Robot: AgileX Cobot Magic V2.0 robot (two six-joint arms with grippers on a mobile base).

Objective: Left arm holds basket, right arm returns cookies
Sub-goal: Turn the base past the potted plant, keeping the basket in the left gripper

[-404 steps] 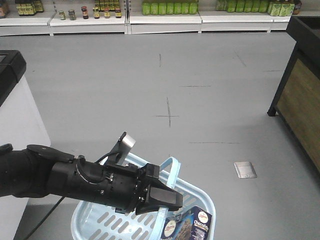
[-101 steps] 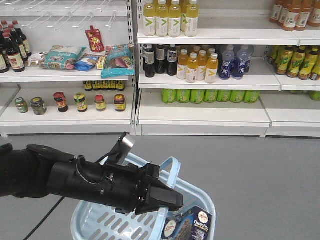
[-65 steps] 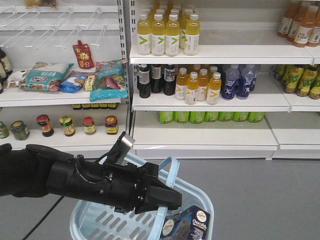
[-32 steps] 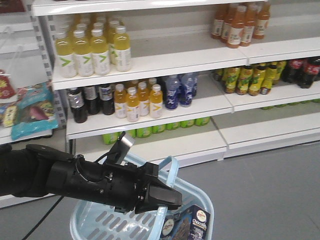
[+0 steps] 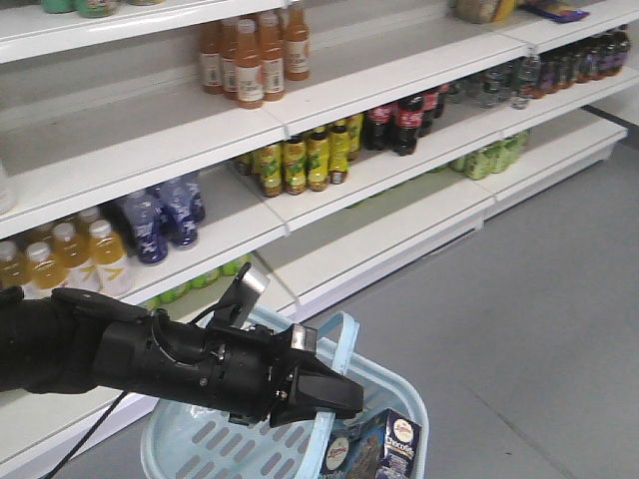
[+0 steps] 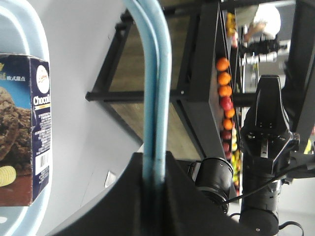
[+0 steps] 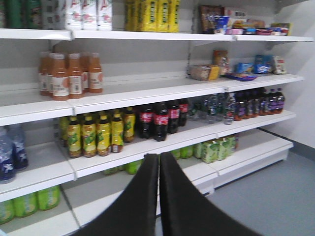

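Note:
My left arm (image 5: 150, 354) reaches in from the left, and its tapered left gripper (image 5: 334, 399) is shut on the looped handle (image 5: 342, 334) of the light blue basket (image 5: 200, 439). In the left wrist view the handle (image 6: 155, 73) runs straight up out of the closed left gripper (image 6: 155, 160). The navy-and-brown cookies carton (image 5: 384, 447) stands inside the basket at its right end, also visible as the cookies (image 6: 19, 132) by the basket rim (image 6: 19, 29). The right arm (image 6: 268, 132) hangs apart, to the right. My right gripper (image 7: 158, 156) is shut and empty, facing the shelves.
White store shelves (image 5: 329, 100) with orange, yellow, dark and blue drink bottles (image 5: 300, 160) run along the back. Grey floor (image 5: 539, 299) lies to the right. A dark stand with fruit (image 6: 224, 93) and a person (image 6: 261, 22) show in the left wrist view.
The view has swung along the shelves and nearer to them; the snack section has left the frame. The left arm, basket and cookies hold the same pose.

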